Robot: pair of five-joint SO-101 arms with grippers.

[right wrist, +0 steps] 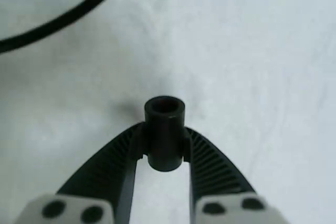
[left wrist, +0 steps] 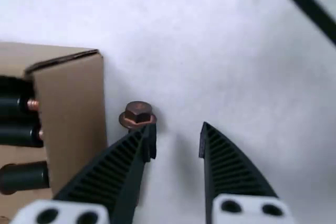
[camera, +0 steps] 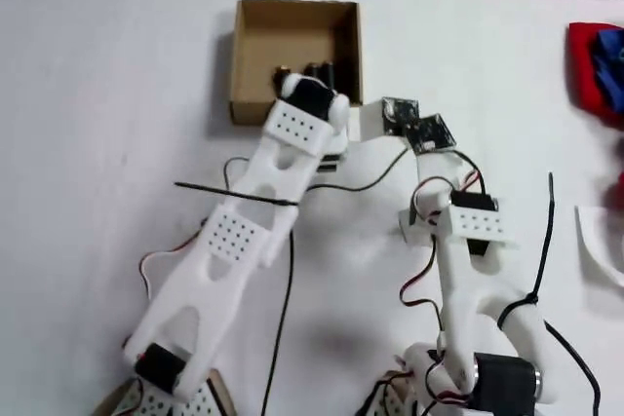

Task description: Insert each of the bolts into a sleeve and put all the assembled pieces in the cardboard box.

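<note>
Down on the white table [camera: 97, 94], beside the cardboard box [left wrist: 68, 93] with black assembled pieces [left wrist: 16, 135] lying inside, hovers with left gripper [left wrist: 176, 140] spread apart and right gripper [right wrist: 163, 148] clamped on a black sleeve [right wrist: 165, 127], open bore toward the wrist camera, copper bolt [left wrist: 137, 115] head-up just beside the left fingertip, near the box's outer wall.

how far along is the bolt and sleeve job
Done: at least two sleeved bolts lie in the cardboard box. In hand: the right gripper clamps an empty sleeve. Remaining: one bolt sits on the table beside the box, by the open left gripper, not yet sleeved or boxed.
</note>
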